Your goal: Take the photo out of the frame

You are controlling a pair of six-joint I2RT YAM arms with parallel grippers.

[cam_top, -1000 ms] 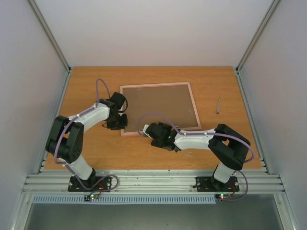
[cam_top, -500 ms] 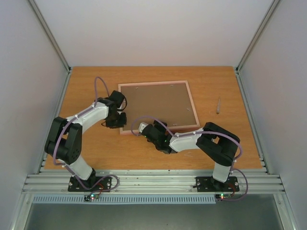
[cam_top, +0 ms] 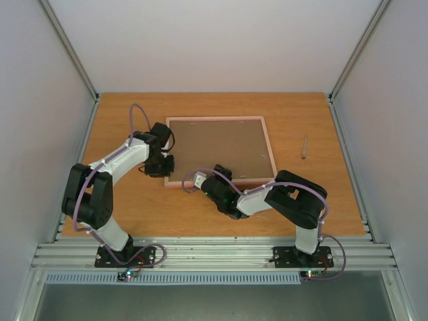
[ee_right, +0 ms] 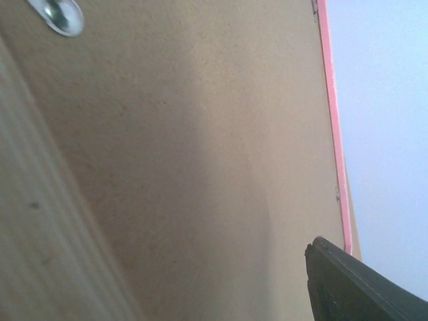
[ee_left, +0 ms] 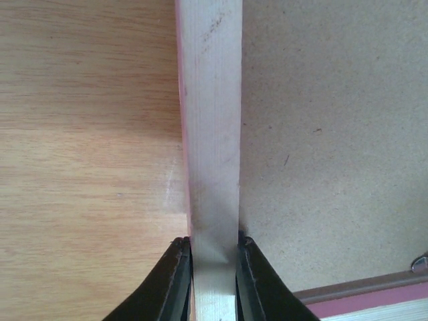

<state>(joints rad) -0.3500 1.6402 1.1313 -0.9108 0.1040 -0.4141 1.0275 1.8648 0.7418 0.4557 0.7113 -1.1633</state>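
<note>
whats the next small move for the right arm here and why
Probably close the right gripper on the frame's near rail to hold the frame. The frame lies back up with the board in place, the left gripper is clamped on its left rail, and the right jaws stand open and empty.

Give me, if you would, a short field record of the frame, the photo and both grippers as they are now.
frame: lies back-up on the table, light wood rails, pink edge showing
backing board: brown, in place, covering the opening
photo: not visible
left gripper: shut on the frame's rail on the left arm's side
right gripper: open, at the frame's near edge, nothing seen between its fingers
other: thin stick on the table, right of the frame
</note>
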